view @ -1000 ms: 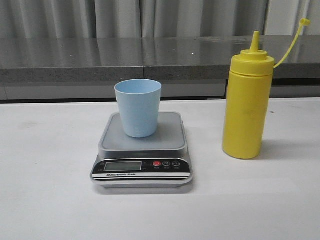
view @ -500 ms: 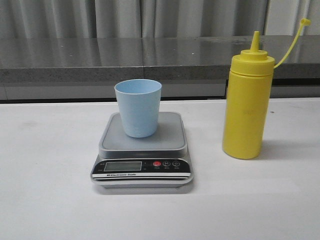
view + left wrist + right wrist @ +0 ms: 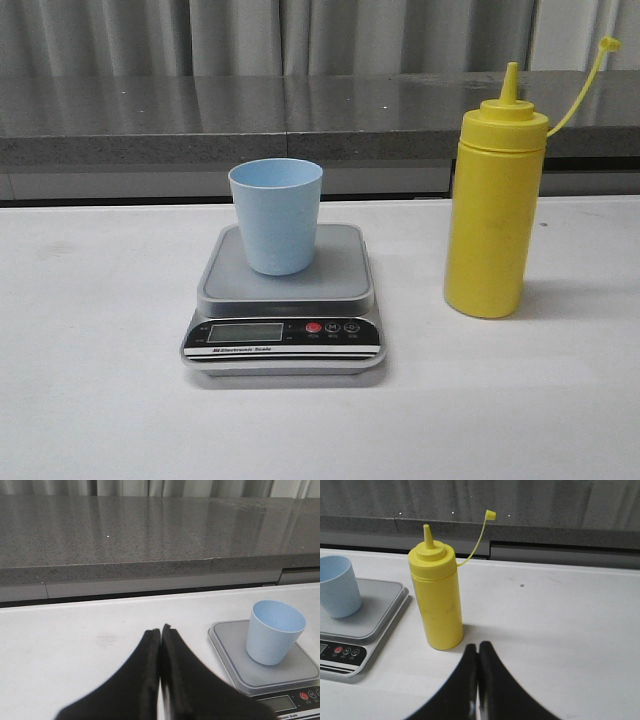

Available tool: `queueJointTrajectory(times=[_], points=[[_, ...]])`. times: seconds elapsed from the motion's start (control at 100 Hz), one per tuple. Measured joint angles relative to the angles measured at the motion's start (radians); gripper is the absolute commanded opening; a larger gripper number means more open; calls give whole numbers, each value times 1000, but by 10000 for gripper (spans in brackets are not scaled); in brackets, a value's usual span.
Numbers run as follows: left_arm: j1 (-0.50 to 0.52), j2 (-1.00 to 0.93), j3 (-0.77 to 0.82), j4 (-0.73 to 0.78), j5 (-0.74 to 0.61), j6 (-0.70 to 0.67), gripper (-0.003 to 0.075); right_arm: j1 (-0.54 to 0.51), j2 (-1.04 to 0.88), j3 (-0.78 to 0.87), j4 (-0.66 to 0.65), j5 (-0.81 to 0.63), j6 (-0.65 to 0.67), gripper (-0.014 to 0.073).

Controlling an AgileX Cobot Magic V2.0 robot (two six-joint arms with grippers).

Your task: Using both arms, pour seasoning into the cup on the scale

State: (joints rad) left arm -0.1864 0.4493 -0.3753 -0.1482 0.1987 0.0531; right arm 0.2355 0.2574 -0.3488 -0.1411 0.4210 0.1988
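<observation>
Left wrist view shows the left gripper point(image 3: 160, 631) at the lower centre of the frame, its black jaws pressed together with nothing between them, hanging above the white surface point(image 3: 75, 640). At the right of that frame the cup point(image 3: 275, 631) stands upright on the grey platform of the scale point(image 3: 235, 650), well apart from the jaws.

Right wrist view has the right gripper point(image 3: 478, 647) at the bottom centre, jaws likewise together and empty. Just beyond the tips stands the seasoning point(image 3: 436, 596), upright on the surface, its nozzle uncovered and the thin strap arching off to the upper right with the small cap at its end. The jaws do not touch the bottle.

Front view shows neither gripper. The scale point(image 3: 284, 320) sits at the centre, display and red button facing the camera, with the cup point(image 3: 276, 215) on the rear part of its platform. The seasoning point(image 3: 495, 215) stands right of the scale, near but apart from it, and rises above the cup.
</observation>
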Motion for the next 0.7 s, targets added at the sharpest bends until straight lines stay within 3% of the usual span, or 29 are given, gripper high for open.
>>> queueJointTrajectory(times=[0.34, 0.7], points=[[0, 0, 0, 0, 0, 0, -20, -121, -251, 190, 0, -26, 0, -68], [0, 0, 0, 0, 0, 0, -20, -161, -267, 345, 0, -177, 0, -68]])
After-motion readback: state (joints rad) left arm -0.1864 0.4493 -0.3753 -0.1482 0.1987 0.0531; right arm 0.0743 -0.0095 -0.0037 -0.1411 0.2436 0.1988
